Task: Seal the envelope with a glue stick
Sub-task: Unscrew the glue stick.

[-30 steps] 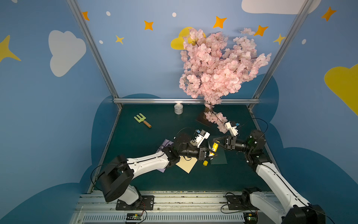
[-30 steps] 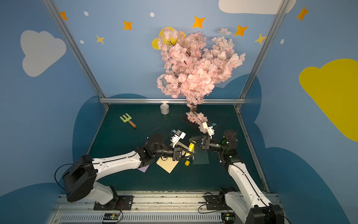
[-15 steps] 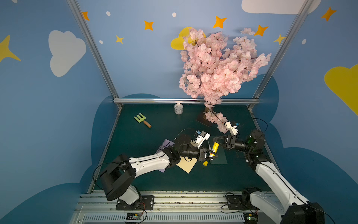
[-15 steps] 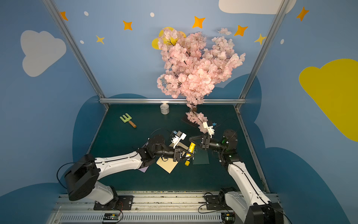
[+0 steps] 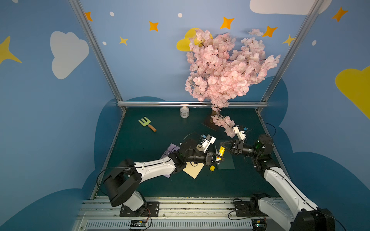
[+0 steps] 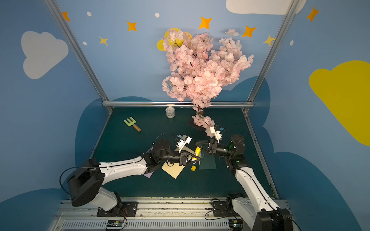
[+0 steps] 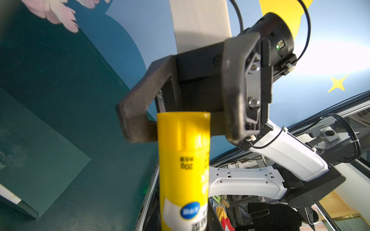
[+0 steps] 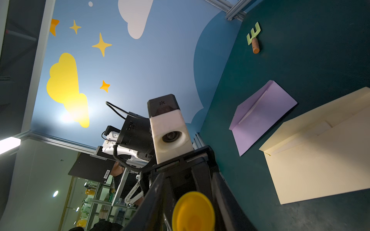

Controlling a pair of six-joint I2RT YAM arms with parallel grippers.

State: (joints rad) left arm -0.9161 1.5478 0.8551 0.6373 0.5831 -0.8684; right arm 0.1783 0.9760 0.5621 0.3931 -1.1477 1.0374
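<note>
Two-armed, clamps yellow cylindrical glue stick (image 5: 221,150) in left jaws, brackets its end with right jaws, cannot tell whether pinching.

Right jaws now slightly wider around the glue stick (image 7: 183,160) end than a moment ago
</note>
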